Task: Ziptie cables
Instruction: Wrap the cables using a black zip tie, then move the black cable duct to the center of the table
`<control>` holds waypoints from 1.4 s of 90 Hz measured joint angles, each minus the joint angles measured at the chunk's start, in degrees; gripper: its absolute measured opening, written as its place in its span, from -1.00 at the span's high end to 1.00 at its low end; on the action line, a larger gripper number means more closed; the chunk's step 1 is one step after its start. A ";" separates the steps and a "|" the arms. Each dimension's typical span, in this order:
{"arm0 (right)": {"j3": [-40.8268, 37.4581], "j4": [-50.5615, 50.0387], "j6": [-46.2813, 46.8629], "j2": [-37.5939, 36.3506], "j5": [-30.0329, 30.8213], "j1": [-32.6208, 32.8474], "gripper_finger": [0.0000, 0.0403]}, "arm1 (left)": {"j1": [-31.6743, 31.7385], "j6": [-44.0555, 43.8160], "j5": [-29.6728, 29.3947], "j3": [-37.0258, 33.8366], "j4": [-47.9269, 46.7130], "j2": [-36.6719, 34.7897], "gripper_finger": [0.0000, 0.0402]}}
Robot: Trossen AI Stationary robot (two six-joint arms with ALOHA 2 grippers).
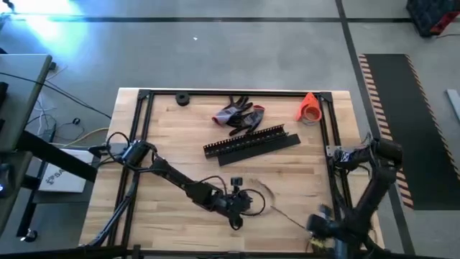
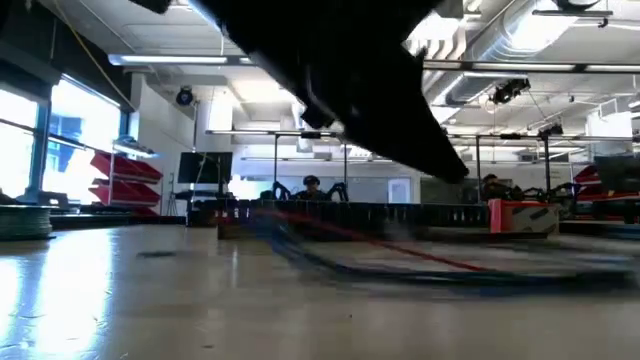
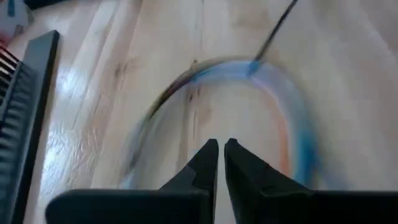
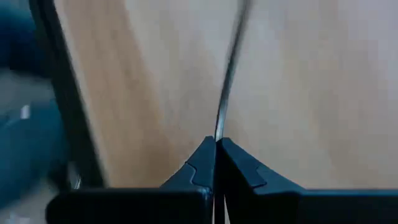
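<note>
Left end effector (image 1: pixel 239 208) nearly closed, empty, over cables (image 1: pixel 260 196), right end effector (image 4: pixel 216 148) pinching thin strand (image 4: pixel 229 74)

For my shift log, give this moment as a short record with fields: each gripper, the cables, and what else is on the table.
left gripper: nearly shut, empty, over the cables near the table's front middle
right gripper: shut on a thin strand at the front right edge
cables: loose loop, lifted partly off the wood
other items: gloves, black strips, orange tape roll, small black ring
</note>
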 joint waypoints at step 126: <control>-10.73 -7.04 -19.87 -15.14 10.95 -19.00 0.08 | 0.27 -55.26 -14.77 22.04 -54.26 0.57 0.79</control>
